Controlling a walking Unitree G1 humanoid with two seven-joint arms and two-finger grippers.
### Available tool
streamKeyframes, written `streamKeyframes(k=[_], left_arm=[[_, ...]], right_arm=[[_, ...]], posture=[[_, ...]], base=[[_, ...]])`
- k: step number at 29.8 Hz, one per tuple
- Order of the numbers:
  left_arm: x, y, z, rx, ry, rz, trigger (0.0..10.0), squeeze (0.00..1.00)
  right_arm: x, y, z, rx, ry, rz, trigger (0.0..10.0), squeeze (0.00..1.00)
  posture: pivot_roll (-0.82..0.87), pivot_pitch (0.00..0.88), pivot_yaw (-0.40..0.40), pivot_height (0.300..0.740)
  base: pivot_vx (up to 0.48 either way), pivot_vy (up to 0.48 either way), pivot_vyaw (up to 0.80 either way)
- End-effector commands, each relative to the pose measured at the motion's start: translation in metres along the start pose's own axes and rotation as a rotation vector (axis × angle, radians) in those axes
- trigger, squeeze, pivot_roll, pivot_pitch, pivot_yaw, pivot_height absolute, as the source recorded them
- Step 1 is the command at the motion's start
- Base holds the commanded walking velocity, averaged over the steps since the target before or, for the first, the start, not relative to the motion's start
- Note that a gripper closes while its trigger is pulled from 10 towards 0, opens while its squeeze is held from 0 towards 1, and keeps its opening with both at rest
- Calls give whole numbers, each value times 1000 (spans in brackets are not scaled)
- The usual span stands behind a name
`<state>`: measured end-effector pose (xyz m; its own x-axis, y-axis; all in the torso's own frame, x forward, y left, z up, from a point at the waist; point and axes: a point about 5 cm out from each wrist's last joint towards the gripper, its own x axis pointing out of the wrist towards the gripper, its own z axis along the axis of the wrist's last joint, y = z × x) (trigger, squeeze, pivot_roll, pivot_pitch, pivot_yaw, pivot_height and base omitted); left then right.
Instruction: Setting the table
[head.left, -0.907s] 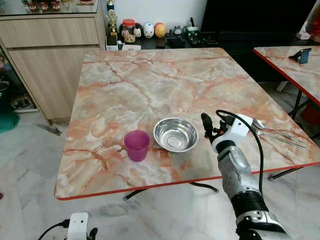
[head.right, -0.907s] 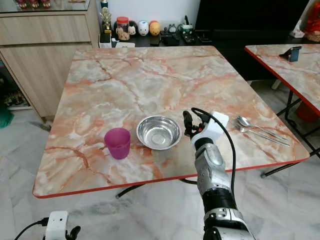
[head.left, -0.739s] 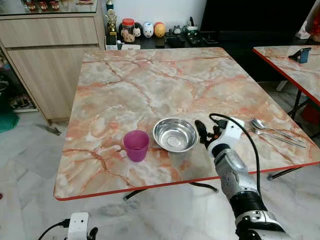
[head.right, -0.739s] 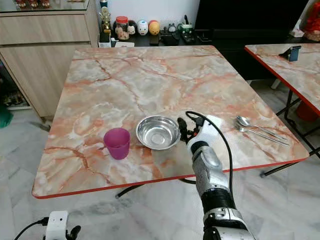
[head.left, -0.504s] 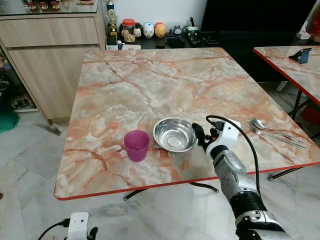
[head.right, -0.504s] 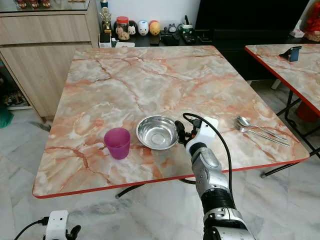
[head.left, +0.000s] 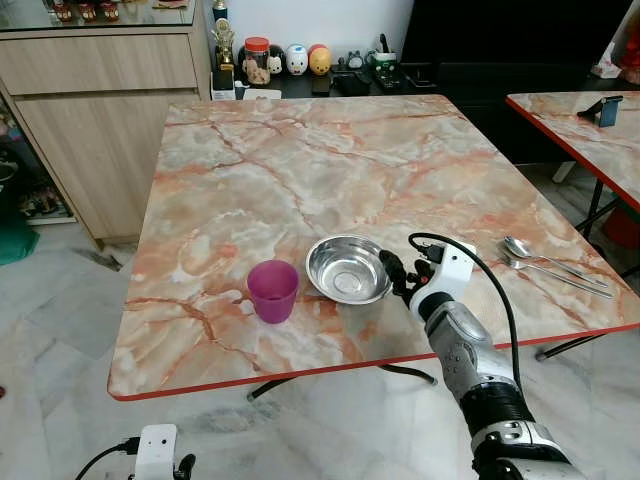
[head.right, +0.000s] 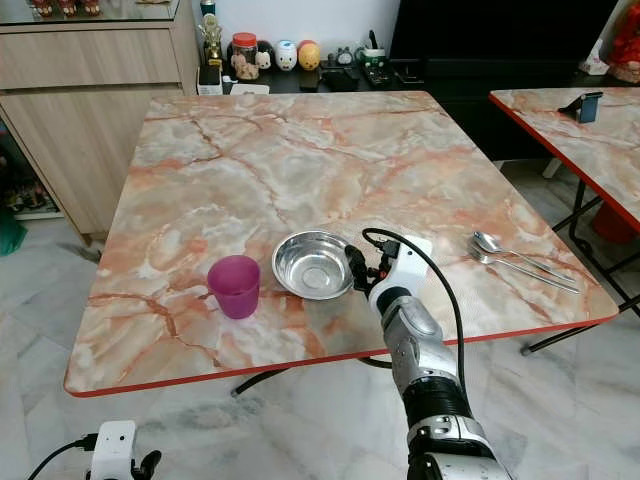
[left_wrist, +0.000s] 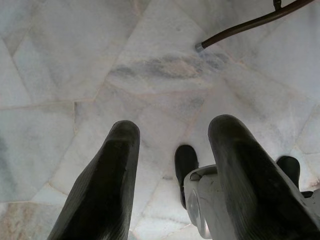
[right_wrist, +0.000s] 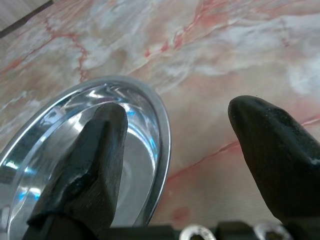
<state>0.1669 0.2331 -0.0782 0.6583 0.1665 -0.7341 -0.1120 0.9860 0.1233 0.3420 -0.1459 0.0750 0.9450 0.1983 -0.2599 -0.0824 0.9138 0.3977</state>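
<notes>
A shiny steel bowl (head.left: 340, 272) sits near the front edge of the marble table (head.left: 300, 160), with a purple cup (head.left: 273, 290) just to its left. A spoon and fork (head.left: 555, 265) lie together by the table's right edge. My right gripper (head.left: 392, 272) is at the bowl's right rim. In the right wrist view it is open (right_wrist: 175, 145), straddling the bowl's rim (right_wrist: 162, 135), one finger (right_wrist: 97, 155) over the inside and the other (right_wrist: 272, 145) outside over the tabletop. My left gripper (left_wrist: 172, 135) hangs open over the floor.
A second marble table (head.left: 590, 120) stands to the right. A wooden cabinet (head.left: 110, 110) is at the back left, and a low dark shelf with jars and figurines (head.left: 300, 60) runs behind the table. A table leg (left_wrist: 240, 27) rests on the tiled floor.
My right gripper has moved slightly left and down from just right of the bowl to the bowl's right rim. The bowl, the cup and the left arm have stayed in place.
</notes>
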Motion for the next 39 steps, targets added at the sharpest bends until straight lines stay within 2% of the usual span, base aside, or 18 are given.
streamKeyframes(k=[1,9,17,39], left_arm=[[-2,2,-7,5,27,0,10000,0],[-1,-2,-5,7,21,-4,10000,0],[0,-2,-3,6,19,-3,10000,0],[-1,-1,-6,14,28,-2,10000,0]], right_arm=[[2,3,2,8,9,13,10000,0],[3,7,-1,23,22,36,10000,0],[2,5,-4,81,43,31,10000,0],[3,3,-13,110,77,22,10000,0]], posture=[[8,0,-67,740],[7,0,-66,740],[8,0,-66,740],[9,0,-65,740]], base=[[0,0,0],[0,0,0],[0,0,0],[0,0,0]])
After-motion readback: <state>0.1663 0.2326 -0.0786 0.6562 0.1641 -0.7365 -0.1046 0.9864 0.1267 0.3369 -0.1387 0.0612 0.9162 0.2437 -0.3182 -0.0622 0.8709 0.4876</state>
